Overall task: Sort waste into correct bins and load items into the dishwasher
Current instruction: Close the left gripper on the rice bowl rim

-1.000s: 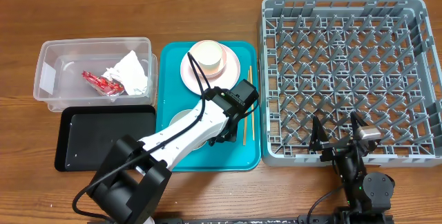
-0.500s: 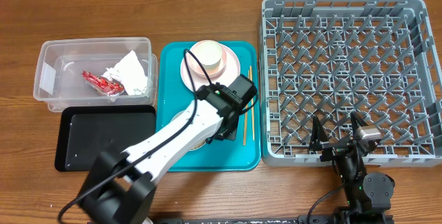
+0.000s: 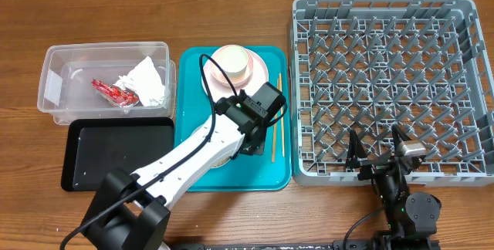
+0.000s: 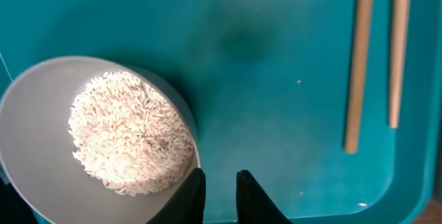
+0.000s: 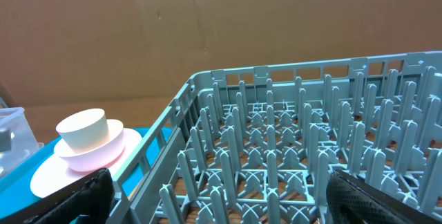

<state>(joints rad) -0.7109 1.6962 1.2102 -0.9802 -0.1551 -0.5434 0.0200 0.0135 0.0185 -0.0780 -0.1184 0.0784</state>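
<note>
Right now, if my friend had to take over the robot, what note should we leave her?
Left gripper: fingers a crack apart, holding nothing, just beside the rim of the bowl on the teal tray.
Right gripper: wide open, holding nothing, at the near edge of the rack.
Done: napkin and red wrapper lie in the clear tub.
Left to do: the rice is in its bowl, and none shows in the black tray. Cup, pink plate and chopsticks are on the teal tray. The rack holds no dishes.
</note>
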